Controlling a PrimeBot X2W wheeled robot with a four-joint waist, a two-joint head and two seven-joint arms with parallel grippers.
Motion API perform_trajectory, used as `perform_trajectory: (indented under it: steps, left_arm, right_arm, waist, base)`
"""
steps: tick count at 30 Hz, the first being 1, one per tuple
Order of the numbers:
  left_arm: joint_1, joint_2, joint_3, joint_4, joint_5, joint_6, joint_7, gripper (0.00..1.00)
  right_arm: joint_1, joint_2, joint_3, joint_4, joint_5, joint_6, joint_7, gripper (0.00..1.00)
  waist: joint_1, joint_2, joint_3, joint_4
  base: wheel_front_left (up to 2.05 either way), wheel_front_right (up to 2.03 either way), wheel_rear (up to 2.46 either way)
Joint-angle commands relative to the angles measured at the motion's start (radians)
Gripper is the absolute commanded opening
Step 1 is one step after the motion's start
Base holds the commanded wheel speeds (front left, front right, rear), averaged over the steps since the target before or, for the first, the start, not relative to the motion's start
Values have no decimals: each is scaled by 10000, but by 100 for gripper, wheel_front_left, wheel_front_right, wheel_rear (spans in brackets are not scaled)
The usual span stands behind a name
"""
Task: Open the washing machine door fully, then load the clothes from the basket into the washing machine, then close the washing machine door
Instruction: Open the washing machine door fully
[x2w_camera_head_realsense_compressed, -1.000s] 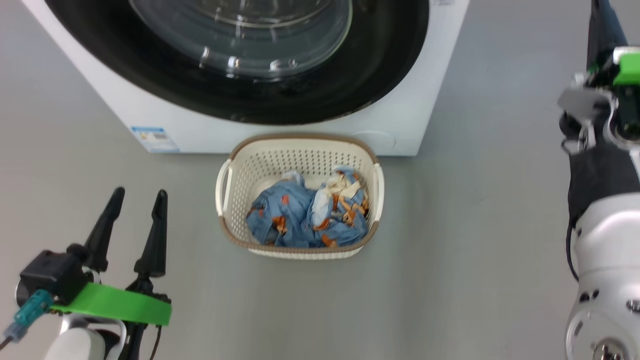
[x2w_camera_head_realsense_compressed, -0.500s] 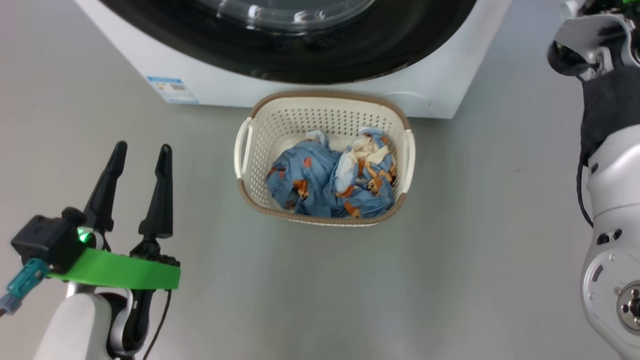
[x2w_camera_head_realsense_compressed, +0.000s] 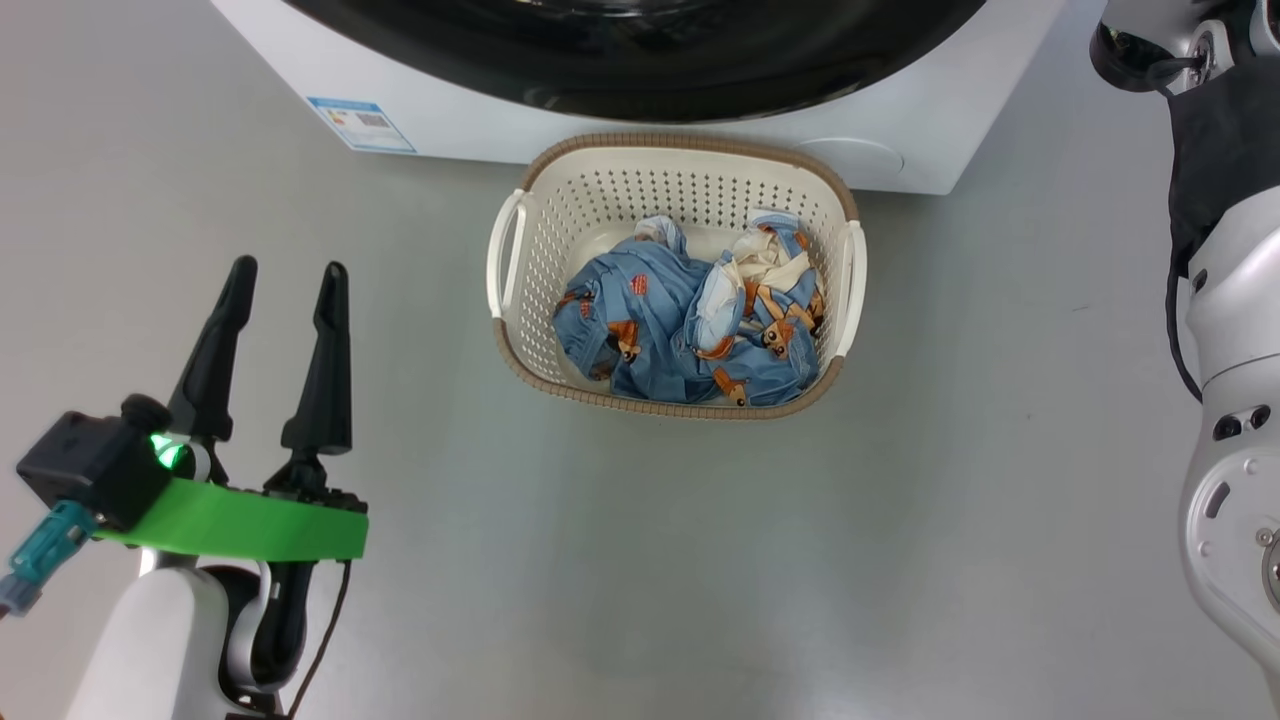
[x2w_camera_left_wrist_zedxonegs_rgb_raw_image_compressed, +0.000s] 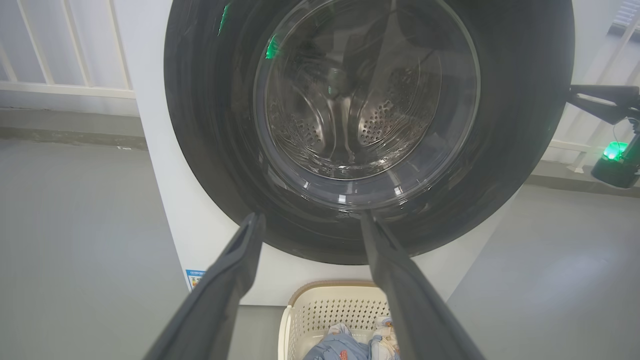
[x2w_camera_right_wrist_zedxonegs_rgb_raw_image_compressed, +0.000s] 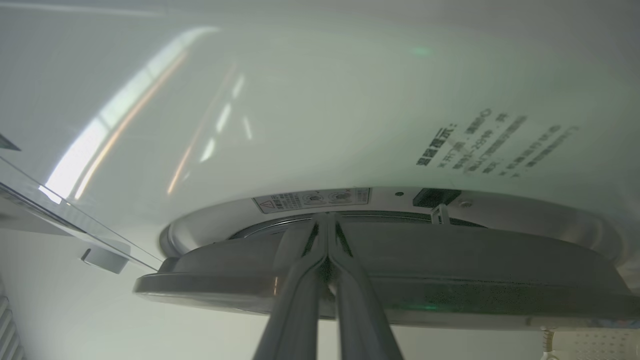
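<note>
Well, my right gripper (x2w_camera_right_wrist_zedxonegs_rgb_raw_image_compressed: 327, 220) has its two fingers pressed flat together with nothing between them. The tips are poked in at the edge of the door (x2w_camera_right_wrist_zedxonegs_rgb_raw_image_compressed: 475, 270). There the right wrist view shows a slit between the dark rim and the white front of the washer (x2w_camera_right_wrist_zedxonegs_rgb_raw_image_compressed: 320, 100), with a latch slot (x2w_camera_right_wrist_zedxonegs_rgb_raw_image_compressed: 434, 197) off toward 3 o'clock of the tips. I read that as the door barely cracked off its catch. From the left wrist view it looks as good as closed, its glass bowl sitting square over the drum (x2w_camera_left_wrist_zedxonegs_rgb_raw_image_compressed: 370, 125). My left gripper (x2w_camera_head_realsense_compressed: 287, 272) sits at 8 o'clock in the head view, fingers spread wide and holding nothing, well apart from the basket (x2w_camera_head_realsense_compressed: 690, 143). The basket stands on the floor (x2w_camera_head_realsense_compressed: 640, 560) at 12 o'clock, just in front of the washer's bottom edge; I cannot tell whether it touches. The clothes (x2w_camera_head_realsense_compressed: 690, 330) lie heaped inside it, blue with orange prints, none lifted out. By my reckoning I am in step one and hardly into it. The door has to swing fully open, then every garment goes into the drum, then the door gets shut.
</note>
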Motion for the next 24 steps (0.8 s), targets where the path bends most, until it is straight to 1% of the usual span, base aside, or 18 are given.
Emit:
perform_trajectory:
  steps: [1,10,17,24]
  left_arm:
    - [-258,292,401,-299,-91,-16,-61,100]
    - [-361,196,385,-313,-172,-16,-61,100]
    - [-365,136,347,-318,-209,-16,-61,100]
    - [-369,93,294,-379,-226,-16,-61,100]
  right_arm:
    - [-447,196,53,-158,-238,90,131,0]
    - [-1111,157,-132,247,-726,90,115,0]
    - [-1341,-41,-298,744,-1165,90,97,0]
    - [-1513,-86,-353,1289,-1582,90,142,0]
  waist:
    - [0,0,98,33]
    - [0,0,332,110]
    - [0,0,373,235]
    - [0,0,392,334]
  base:
    - [0,0,0]
    - [0,0,0]
    - [0,0,0]
    - [0,0,0]
